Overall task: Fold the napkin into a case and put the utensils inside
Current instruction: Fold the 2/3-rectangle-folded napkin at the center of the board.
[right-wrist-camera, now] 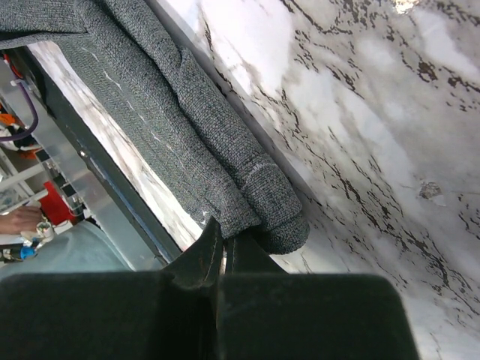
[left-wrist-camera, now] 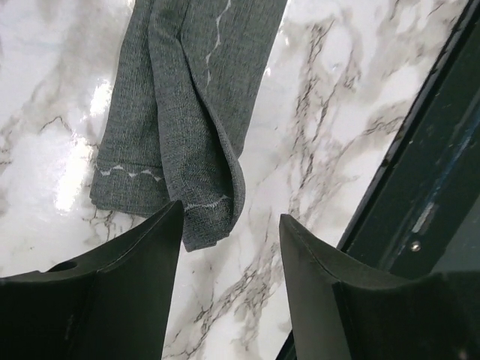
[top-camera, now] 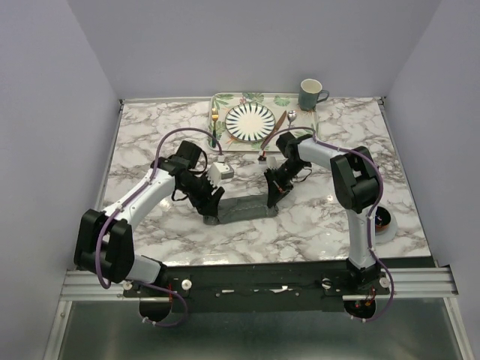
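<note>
Beside the napkin (top-camera: 240,208), left claw (left-wrist-camera: 231,215) gapes while right claw (right-wrist-camera: 223,238) is closed.

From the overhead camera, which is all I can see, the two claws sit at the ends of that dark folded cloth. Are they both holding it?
Observer: No. The left wrist camera shows the left gripper open. The end of the napkin lies unclamped on the marble table, just ahead of the fingertips.
Operator: And the right one?
Observer: The right gripper is shut, with its tips against the cloth's rolled end. I cannot tell whether any fabric is pinched.
Operator: Is the fold tidy?
Observer: Up close, the left end shows overlapping layers with pale stitching across them.
</note>
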Available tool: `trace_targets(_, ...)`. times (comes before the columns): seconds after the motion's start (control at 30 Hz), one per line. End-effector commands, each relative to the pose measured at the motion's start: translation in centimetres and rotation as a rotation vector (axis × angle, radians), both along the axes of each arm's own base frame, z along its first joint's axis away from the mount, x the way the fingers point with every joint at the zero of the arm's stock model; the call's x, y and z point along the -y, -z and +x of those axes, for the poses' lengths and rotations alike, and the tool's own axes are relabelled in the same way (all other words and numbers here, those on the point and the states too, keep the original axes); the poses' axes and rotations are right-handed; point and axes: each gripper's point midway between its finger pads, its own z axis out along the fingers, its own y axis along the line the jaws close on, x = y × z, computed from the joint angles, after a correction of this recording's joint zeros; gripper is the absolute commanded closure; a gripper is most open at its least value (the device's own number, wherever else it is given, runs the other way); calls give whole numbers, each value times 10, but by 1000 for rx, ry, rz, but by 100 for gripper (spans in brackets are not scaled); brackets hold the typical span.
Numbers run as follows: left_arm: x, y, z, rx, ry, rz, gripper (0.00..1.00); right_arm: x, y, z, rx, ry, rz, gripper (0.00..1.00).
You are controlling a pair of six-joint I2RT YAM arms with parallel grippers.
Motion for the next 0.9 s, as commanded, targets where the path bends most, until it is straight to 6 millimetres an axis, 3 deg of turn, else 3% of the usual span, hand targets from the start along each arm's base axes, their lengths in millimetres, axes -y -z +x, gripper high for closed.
trace_targets(0.0, -16, 17, 7, 135, 31, 170, 39, 7, 22, 0, 5, -21, -41, 99)
trace_targets(0.03, -17, 21, 11, 144, 26, 185, 41, 8, 23, -1, 3, -22, -44, 99)
trace_targets(0.2, -29, 42, 23, 134, -4, 287, 69, 10, 27, 2, 19, -34, -59, 99)
trace_targets(0.37, -34, 64, 38, 111, -45, 320, 79, 12, 33, 7, 38, -47, -75, 99)
trace_targets(0.53, -36, 83, 54, 99, -76, 336, 80, 14, 38, 12, 57, -61, -92, 99)
trace_targets(0.67, -38, 96, 55, 51, -90, 341, 77, 16, 42, 11, 61, -71, -100, 99)
trace_targets(0.77, -41, 92, 53, 18, -113, 322, 73, 19, 45, 10, 63, -78, -108, 99)
trace_targets(0.87, -38, 65, 52, 2, -156, 191, 66, 18, 43, 8, 64, -79, -105, 99)
